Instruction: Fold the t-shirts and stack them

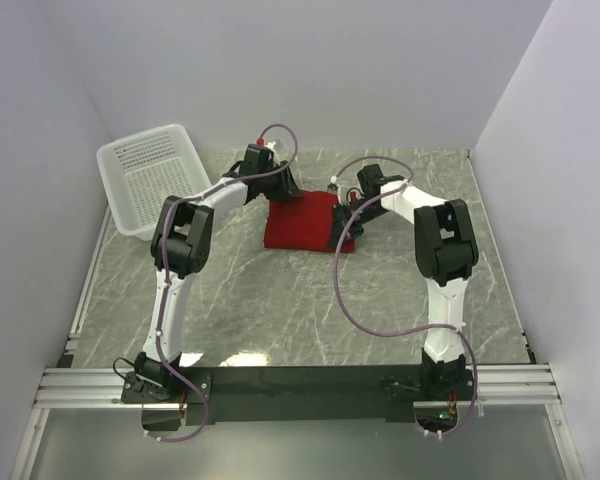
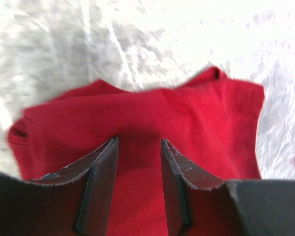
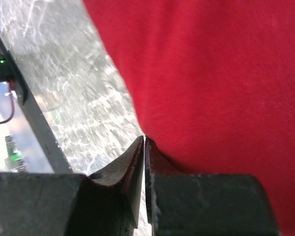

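Note:
One red t-shirt [image 1: 302,225] lies folded into a small rectangle on the marble table, past the middle. My left gripper [image 1: 284,191] is at its far left edge. In the left wrist view it [image 2: 139,142] is open, its two fingers straddling the red cloth [image 2: 187,108] just above it, nothing held. My right gripper [image 1: 340,238] is at the shirt's near right corner. In the right wrist view it [image 3: 144,139] is shut with no cloth between the fingers, right against the edge of the shirt [image 3: 211,73]. No neck label shows.
A white plastic mesh basket [image 1: 140,137] stands empty at the far left, against the left wall. White walls close in the back and both sides. The marble table [image 1: 280,300] runs from the shirt to the black rail at the near edge.

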